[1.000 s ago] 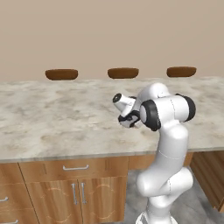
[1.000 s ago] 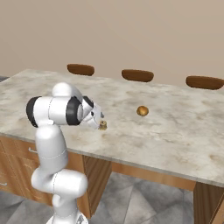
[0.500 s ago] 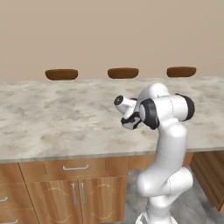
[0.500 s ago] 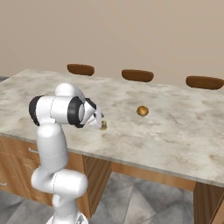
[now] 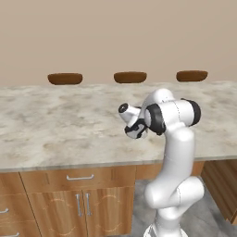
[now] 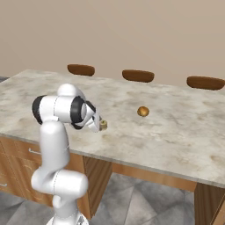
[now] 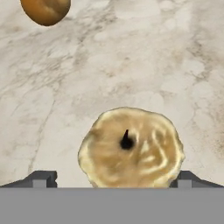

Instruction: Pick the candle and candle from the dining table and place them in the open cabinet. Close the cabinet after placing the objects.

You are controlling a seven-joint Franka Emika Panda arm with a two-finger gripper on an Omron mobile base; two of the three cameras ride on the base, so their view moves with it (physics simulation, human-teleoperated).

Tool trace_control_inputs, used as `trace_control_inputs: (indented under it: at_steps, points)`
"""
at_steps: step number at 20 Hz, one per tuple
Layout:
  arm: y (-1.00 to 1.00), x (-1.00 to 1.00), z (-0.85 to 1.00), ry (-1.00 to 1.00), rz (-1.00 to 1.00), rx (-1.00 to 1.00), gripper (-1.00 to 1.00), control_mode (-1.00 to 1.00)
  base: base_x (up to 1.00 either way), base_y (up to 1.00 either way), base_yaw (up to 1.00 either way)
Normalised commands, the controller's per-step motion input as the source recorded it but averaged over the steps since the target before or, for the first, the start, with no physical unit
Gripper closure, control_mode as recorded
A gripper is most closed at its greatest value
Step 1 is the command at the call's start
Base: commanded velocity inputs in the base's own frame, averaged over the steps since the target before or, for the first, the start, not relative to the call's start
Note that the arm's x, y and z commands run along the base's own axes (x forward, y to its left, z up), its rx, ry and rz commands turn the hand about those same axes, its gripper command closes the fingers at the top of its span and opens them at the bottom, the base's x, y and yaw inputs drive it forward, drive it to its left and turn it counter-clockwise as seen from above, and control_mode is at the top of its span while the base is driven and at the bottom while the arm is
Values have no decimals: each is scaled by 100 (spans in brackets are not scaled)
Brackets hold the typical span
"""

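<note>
A short golden-tan candle (image 7: 130, 151) with a dark wick stands on the marbled dining table (image 7: 140, 57), near its front edge. My gripper (image 7: 113, 178) is open and hangs just over it, one fingertip (image 7: 41, 177) on each side and neither touching. From the right base view the candle (image 6: 103, 125) peeks out beside the gripper (image 6: 97, 124). From the left base view the hand (image 5: 133, 125) covers it. The cabinet is out of view.
The other candle, small, round and orange, lies on the table (image 6: 176, 136) beyond the first, also at the hand view's top left. Three dark brown stool seats (image 5: 130, 77) line the far edge. Wooden drawers and doors (image 5: 78, 203) sit under the top.
The hand has sunk a little lower over the candle and the arm has eased forward. The two candles have not moved. The jaws stay open.
</note>
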Motion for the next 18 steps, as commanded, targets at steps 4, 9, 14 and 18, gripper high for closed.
trace_control_inputs:
  at_steps: [4,9,14,18]
  points:
    - [26,7,-39,-7,-4,3,-100,-100,0,0,0]
    - [6,14,-31,-11,-1,0,-100,-100,0,0,0]
    - [-3,2,-32,-7,0,0,-100,-100,0,0,0]
    - [-14,0,-31,-8,-1,0,-100,-100,0,0,0]
